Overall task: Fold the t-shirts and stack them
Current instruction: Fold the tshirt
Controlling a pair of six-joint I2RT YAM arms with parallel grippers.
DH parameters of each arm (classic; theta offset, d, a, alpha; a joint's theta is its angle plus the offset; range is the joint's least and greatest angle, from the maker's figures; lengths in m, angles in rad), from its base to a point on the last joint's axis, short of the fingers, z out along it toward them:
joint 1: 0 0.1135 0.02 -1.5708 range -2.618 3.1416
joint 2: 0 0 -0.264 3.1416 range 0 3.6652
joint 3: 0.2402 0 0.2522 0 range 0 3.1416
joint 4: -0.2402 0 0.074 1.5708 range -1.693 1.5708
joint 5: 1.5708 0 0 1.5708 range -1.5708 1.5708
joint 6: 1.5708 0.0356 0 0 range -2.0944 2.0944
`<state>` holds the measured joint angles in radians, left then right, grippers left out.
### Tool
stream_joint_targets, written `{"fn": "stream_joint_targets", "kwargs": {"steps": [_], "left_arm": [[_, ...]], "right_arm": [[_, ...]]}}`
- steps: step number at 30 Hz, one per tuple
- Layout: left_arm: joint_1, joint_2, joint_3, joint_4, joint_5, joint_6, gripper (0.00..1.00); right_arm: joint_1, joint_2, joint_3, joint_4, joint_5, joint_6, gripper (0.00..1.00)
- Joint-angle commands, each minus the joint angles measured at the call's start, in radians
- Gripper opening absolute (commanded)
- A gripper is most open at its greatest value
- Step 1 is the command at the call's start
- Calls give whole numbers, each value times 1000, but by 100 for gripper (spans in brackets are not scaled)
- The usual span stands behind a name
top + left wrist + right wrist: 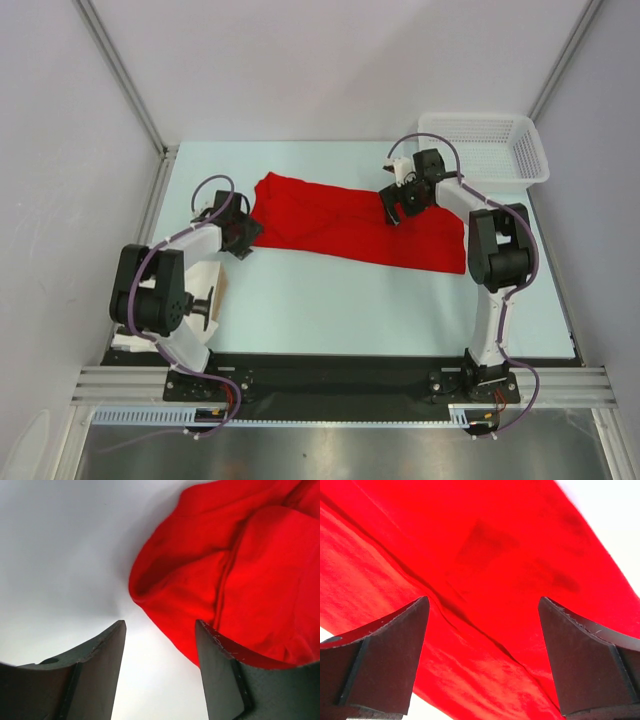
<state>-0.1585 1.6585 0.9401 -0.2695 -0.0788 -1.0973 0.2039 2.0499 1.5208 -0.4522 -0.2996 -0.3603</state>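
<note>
One red t-shirt lies flat across the middle of the table, folded into a long band with creases. My left gripper sits low at the shirt's left end. In the left wrist view it is open with bare table between the fingers, and the shirt's rumpled edge lies just ahead of the right finger. My right gripper hovers over the shirt's far edge, right of the middle. Seen from the right wrist, it stands wide open above the red cloth, holding nothing.
A white mesh basket stands at the far right corner of the pale table. Grey walls close in the left, far and right sides. A pale flat thing lies by the left arm's base.
</note>
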Motion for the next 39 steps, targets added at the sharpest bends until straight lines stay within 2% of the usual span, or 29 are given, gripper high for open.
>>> {"fn": "stream_joint_targets", "kwargs": {"steps": [1, 4, 9, 13, 16, 17, 19, 20, 23, 26, 27, 31, 39], "left_arm": [[11, 49, 42, -13, -44, -10, 63], [10, 56, 43, -14, -53, -36, 63], [17, 93, 92, -36, -79, -26, 63], [23, 133, 124, -25, -79, -3, 59], [28, 159, 143, -11, -76, 7, 45], [33, 167, 150, -10, -76, 13, 35], [39, 182, 178, -8, -85, 40, 26], [48, 187, 190, -10, -88, 51, 19], [66, 210, 250, -10, -105, 112, 6], [80, 266, 344, -5, -99, 178, 1], [86, 289, 373, -7, -92, 198, 0], [89, 395, 527, 47, -21, 299, 0], [106, 595, 748, 159, 66, 421, 0]], "right_arm": [[5, 7, 26, -6, 16, -91, 95], [3, 4, 1, 9, 8, -138, 96], [-9, -5, -23, 24, -59, -115, 97], [-3, -4, -54, 33, -87, -127, 96], [0, 18, -59, 44, -39, -128, 96], [-1, 19, -62, 56, -39, -118, 96], [0, 26, -67, 58, -33, -112, 95], [3, 26, -80, 61, -29, -109, 94], [20, 9, -132, 81, 52, -92, 93], [51, -26, -181, 99, 94, -54, 93], [60, -31, -189, 86, 140, -46, 93], [112, -77, -211, 72, 168, 41, 95], [219, 39, -142, -114, 192, 286, 91]]}}
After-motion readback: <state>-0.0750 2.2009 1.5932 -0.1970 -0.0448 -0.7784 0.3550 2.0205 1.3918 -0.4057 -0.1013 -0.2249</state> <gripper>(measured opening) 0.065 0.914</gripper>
